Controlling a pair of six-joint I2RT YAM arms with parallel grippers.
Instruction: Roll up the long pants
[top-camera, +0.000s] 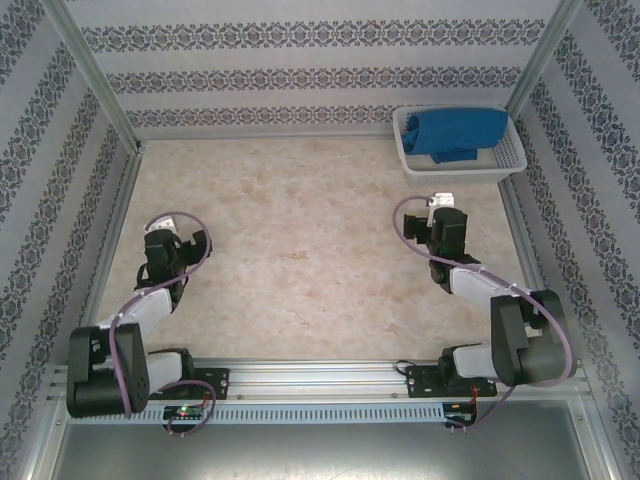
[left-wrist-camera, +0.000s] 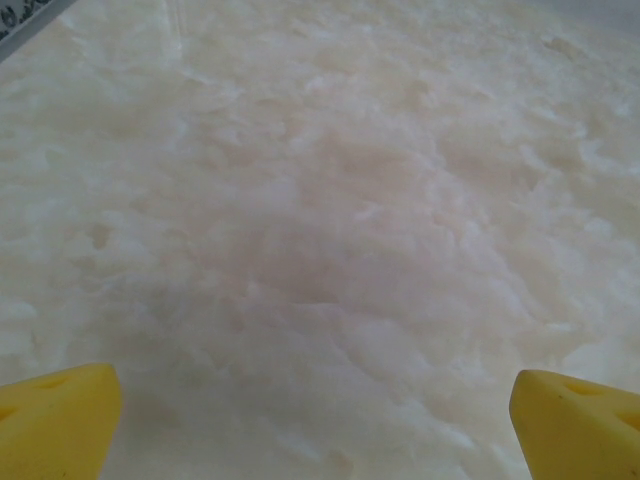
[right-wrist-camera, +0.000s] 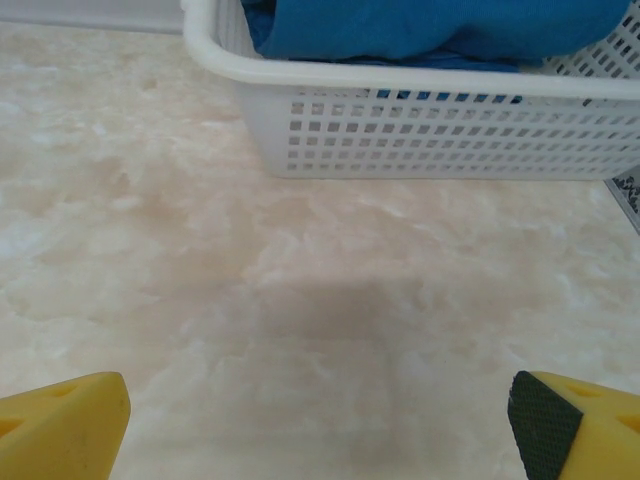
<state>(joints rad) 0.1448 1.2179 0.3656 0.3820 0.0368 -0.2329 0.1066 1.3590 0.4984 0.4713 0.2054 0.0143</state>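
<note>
Marbled surface (top-camera: 300, 270) ahead of you, long pants (top-camera: 455, 130) bunched in the white basket (top-camera: 462, 168) at the far right corner. Your left fingers (left-wrist-camera: 55, 415) and right fingers (right-wrist-camera: 60, 420) spread wide, holding nothing. Grab too deep and you'll likely lift the basket too.

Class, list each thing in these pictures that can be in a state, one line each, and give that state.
long pants: bundled loosely in the basket, not rolled, untouched.
white mesh basket: upright at the table's far right corner, holding the pants.
left gripper: open, empty, over bare table.
right gripper: open, empty, facing the basket, apart from it.
</note>
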